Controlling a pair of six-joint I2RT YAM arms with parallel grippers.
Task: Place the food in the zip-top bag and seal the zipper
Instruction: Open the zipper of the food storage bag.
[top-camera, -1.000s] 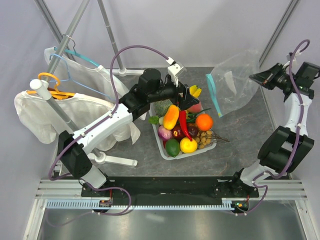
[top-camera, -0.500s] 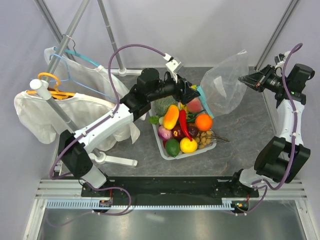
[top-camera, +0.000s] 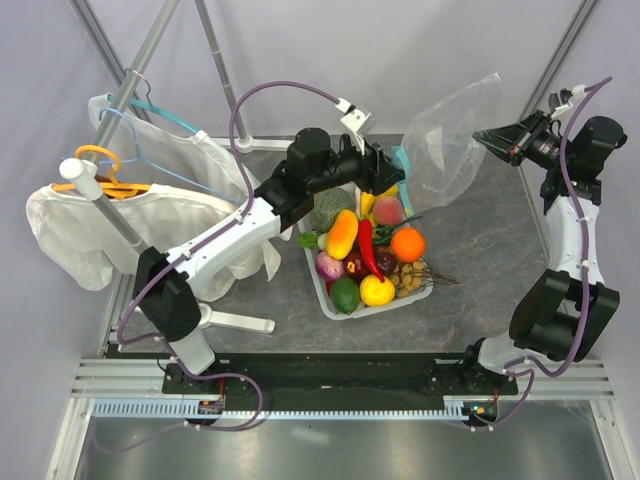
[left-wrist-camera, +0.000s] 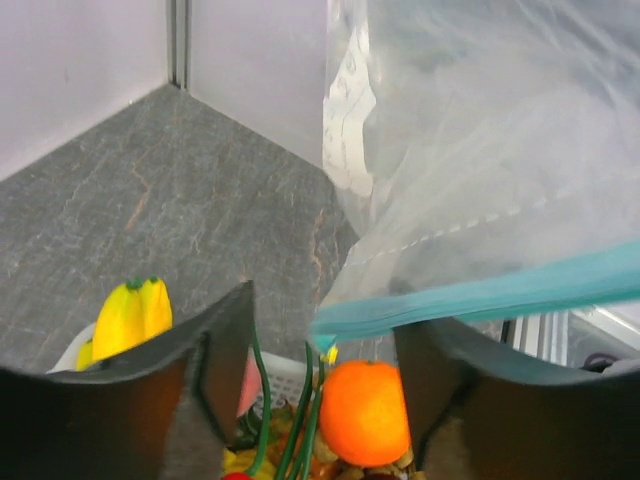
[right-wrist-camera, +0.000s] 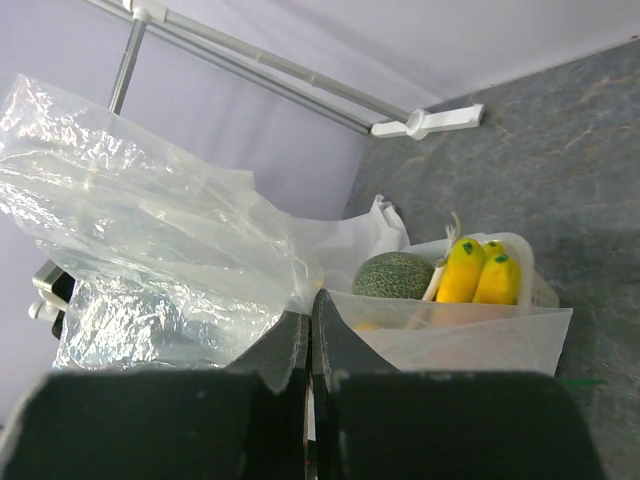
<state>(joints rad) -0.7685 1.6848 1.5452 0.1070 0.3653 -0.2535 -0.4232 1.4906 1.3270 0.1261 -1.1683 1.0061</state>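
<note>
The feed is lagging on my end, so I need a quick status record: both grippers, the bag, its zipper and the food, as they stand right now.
left gripper: open, jaws on either side of the end of the zipper, not clamped on it
right gripper: shut on the zip-top bag, holding it up in the air
zip-top bag: clear, crinkled, no food seen inside
zipper: teal strip, at the left gripper's end of the bag
food: all in the white tray

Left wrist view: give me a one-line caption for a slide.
Left pincer open, teal zipper of the zip-top bag between its fingers, above an orange and bananas.
</note>
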